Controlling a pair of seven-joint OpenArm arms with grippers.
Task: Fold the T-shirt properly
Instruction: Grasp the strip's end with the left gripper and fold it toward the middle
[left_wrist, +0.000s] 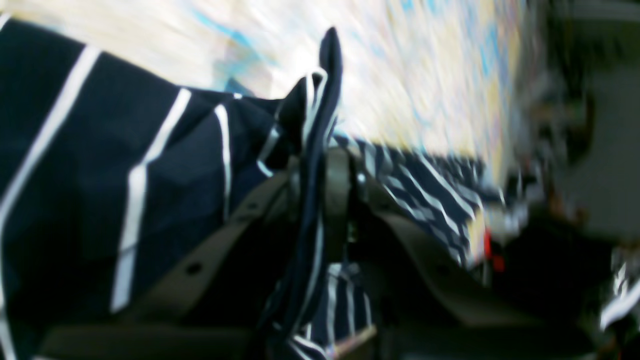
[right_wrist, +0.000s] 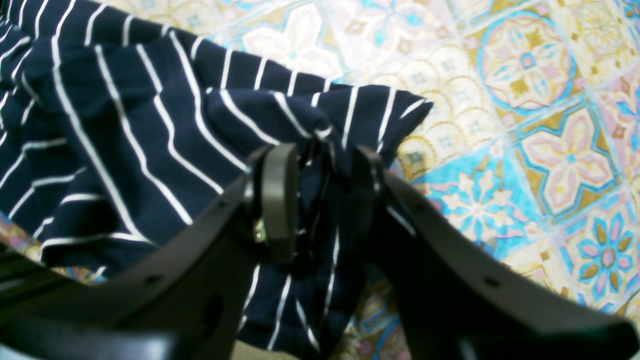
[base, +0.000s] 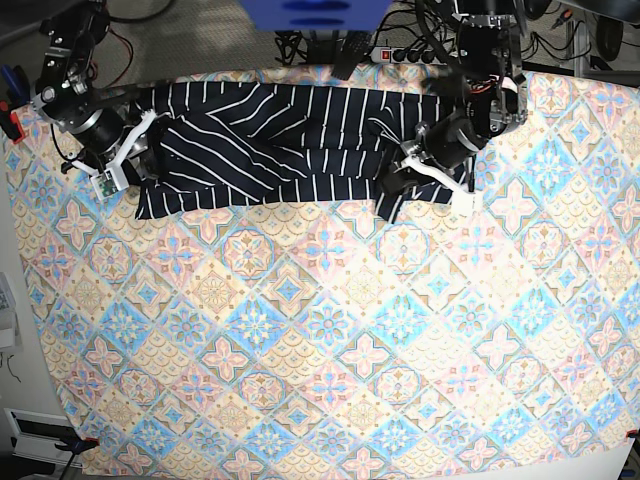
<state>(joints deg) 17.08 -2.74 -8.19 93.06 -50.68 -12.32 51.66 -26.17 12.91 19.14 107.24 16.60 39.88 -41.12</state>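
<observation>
Navy cloth with thin white stripes, one shirt (base: 280, 150), lies bunched along the far edge of one tile-patterned cloth (base: 330, 340), two arms at its ends; the left gripper (left_wrist: 320, 165) is nearly closed, pinching a thin fold of shirt that stands up between its fingers; the right gripper (right_wrist: 320, 185) is about half open, clamped on a thicker bunch near the shirt's corner.
</observation>
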